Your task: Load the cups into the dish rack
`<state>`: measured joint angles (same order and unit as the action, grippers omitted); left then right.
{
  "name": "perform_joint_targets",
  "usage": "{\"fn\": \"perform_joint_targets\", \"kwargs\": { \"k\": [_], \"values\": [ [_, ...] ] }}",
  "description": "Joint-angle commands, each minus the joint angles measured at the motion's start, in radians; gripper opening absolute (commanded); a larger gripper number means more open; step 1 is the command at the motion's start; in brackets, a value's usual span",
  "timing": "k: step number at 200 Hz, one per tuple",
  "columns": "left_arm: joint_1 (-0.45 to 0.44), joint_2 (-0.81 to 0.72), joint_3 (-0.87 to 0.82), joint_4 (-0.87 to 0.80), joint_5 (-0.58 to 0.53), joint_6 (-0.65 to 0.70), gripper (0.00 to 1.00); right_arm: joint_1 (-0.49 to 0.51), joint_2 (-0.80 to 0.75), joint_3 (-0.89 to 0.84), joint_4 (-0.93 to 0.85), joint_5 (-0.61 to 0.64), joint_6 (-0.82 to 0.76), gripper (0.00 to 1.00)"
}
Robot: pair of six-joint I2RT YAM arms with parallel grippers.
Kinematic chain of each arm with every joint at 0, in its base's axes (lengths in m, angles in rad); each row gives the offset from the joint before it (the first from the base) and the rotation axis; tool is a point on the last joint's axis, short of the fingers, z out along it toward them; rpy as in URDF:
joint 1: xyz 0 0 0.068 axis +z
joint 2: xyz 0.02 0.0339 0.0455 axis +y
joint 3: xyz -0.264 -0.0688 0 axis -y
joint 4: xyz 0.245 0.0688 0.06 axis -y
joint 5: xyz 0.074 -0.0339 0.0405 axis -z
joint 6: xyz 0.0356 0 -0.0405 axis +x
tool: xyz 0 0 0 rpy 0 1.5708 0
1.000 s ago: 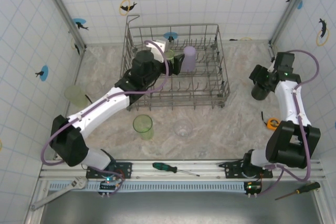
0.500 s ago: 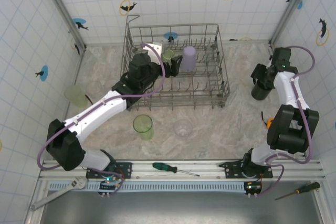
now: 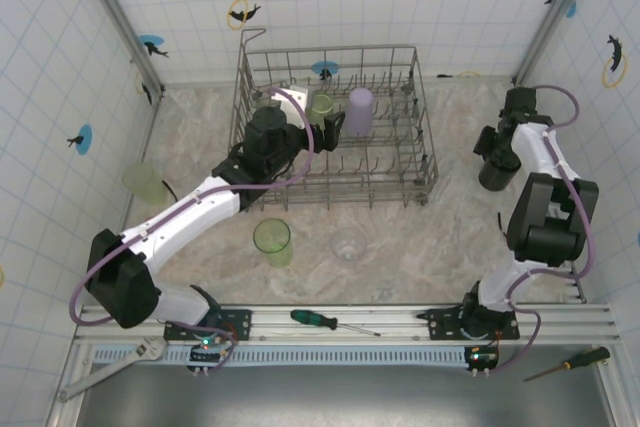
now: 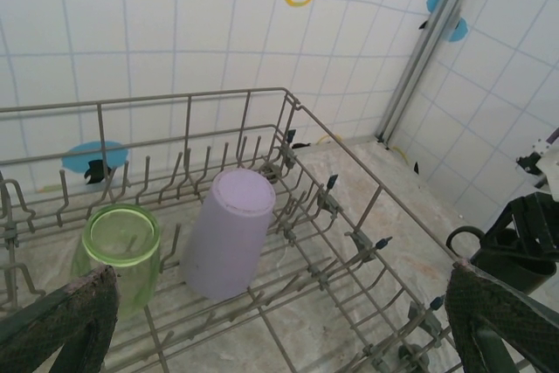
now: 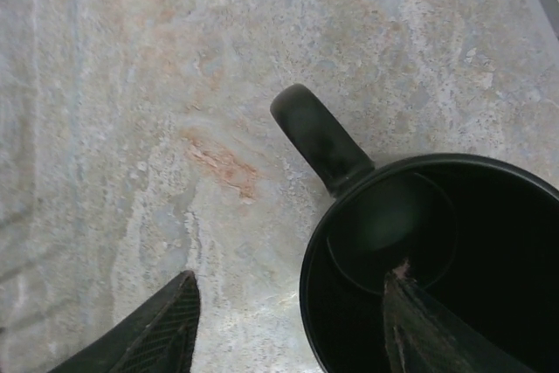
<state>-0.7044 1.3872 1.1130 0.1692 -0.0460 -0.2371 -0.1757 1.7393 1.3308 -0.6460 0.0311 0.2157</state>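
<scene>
Right fingers (image 5: 157, 329): standing apart, straddling the wall of the black mug (image 5: 419, 216) beside its handle (image 5: 319, 141); one dipping inside, the other hanging outside, not pinching yet.
Right gripper (image 5: 293, 303): hovering low over the mug at the right side of the table (image 5: 105, 85), well apart from the dish rack (image 3: 330, 48).
Left fingers (image 4: 61, 321): standing wide apart, gripping nothing.
Left gripper (image 4: 279, 303): hanging over the rack, above the green cup (image 4: 118, 251) and lilac cup (image 4: 229, 233) sitting side by side among the tines.
Step in hand: likely taking hold of the mug by its wall.
Next move: probably calling for pressing onto that wall, lifting straight up, then carrying leftward over the rack rim into a free row.
Waiting outside the rack: green tumbler (image 3: 272, 240), clear tumbler (image 3: 348, 243) and pale tumbler (image 3: 143, 181), all standing on the table.
</scene>
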Motion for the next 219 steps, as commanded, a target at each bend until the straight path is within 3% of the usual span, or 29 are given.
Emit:
{"fn": "perform_joint_targets", "kwargs": {
  "k": [1, 56, 128, 219],
  "values": [
    [0.000, -0.028, -0.013, 0.001, -0.024, -0.008, 0.98, 0.011, 0.044, 0.063, -0.057, 0.022, -0.032, 0.53],
    [0.000, -0.030, -0.025, -0.004, -0.030, -0.011, 0.98, 0.015, 0.144, 0.123, -0.113, 0.042, -0.058, 0.40],
    [0.000, -0.030, -0.031, -0.002, -0.038, -0.008, 0.98, 0.018, 0.172, 0.146, -0.127, 0.055, -0.059, 0.00],
    [0.000, -0.008, 0.005, -0.014, -0.017, -0.020, 0.98, 0.014, 0.066, 0.259, -0.147, -0.029, -0.036, 0.00]
  ]
}}
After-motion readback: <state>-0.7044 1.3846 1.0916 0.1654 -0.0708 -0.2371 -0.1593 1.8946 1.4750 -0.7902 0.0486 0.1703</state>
